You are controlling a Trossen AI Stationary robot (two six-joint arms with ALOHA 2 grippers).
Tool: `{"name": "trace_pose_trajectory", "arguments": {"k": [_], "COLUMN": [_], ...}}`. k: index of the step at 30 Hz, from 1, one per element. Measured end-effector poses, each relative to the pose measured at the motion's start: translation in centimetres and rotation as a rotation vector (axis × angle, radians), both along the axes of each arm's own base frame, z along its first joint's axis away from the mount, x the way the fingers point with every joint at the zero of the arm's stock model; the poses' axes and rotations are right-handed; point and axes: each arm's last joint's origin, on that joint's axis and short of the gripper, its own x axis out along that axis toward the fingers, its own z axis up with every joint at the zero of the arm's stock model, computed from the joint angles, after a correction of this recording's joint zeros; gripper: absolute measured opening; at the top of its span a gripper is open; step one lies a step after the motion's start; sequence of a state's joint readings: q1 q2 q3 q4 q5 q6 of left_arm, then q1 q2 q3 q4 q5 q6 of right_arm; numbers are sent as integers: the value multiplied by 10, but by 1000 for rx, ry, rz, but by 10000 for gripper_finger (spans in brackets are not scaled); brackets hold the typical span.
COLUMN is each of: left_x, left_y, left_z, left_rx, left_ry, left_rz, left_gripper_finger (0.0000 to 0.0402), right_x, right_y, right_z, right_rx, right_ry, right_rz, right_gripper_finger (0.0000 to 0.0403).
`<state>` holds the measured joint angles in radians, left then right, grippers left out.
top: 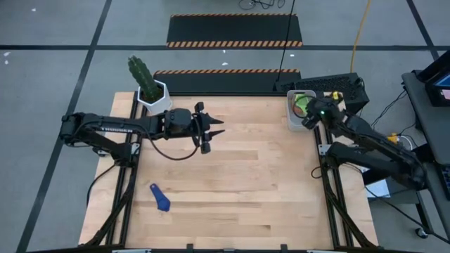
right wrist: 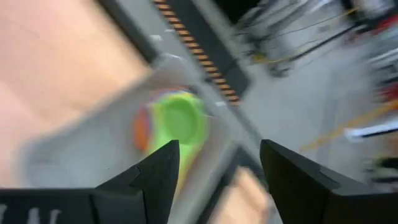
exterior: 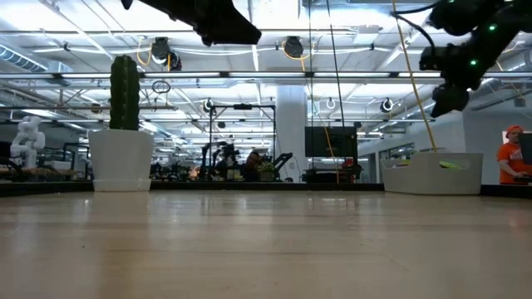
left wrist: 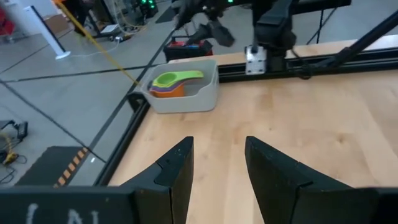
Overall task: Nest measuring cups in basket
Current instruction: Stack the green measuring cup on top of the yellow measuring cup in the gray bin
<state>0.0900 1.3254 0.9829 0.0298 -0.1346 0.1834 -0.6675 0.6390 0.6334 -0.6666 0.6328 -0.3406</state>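
This was a large robotics lab or industrial workshop. Across the low view ran a high ceiling (exterior: 274,50) of exposed beams, pipes and strip lights, with other machines (exterior: 241,162) at mid-frame. At the top of the high view, hazard-striped mats (top: 234,31) lay on the grey taped floor (top: 56,42). A person (exterior: 514,158) stood at the right edge.

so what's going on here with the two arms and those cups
The robot is stacking measuring cups into the basket at the table's far right corner. A green cup already sits on top of the stack inside it. The right gripper hovers above the basket, open and empty. The left gripper is also open and empty, held over the middle of the table near the cactus pot. One blue cup is not yet in: it lies alone on the near left of the table.
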Motion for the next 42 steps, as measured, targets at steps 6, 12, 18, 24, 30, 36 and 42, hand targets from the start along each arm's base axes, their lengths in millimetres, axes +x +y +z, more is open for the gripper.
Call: {"name": "trace_pose_trajectory", "arguments": {"k": [6,12,18,24,30,36,42], "left_x": [-2,-3,-3,-3,-2,-1,0], "left_y": [15,21,23,21,17,11,6], "left_z": [0,0,0,-1,0,2,2], "left_rx": [-19,-37,-39,-45,-57,-51,-29], "left_ry": [0,-1,-1,-1,-11,-23,-28], "left_rz": [24,-11,-23,-43,-78,-102,-124], "left_gripper_finger": [147,147,147,147,147,147,147], "right_x": [31,44,48,39,33,35,38], "right_y": [-19,-44,-61,-65,-70,-71,-75], "right_z": [-3,-3,-10,-12,-13,-19,-31], "right_rx": [255,375,477,514,552,557,598], "right_ry": [-123,-46,-38,-30,-66,-76,-44], "right_rz": [-110,-302,-348,-409,-418,-414,-419], "right_gripper_finger": [201,216,267,287,284,284,283]}}
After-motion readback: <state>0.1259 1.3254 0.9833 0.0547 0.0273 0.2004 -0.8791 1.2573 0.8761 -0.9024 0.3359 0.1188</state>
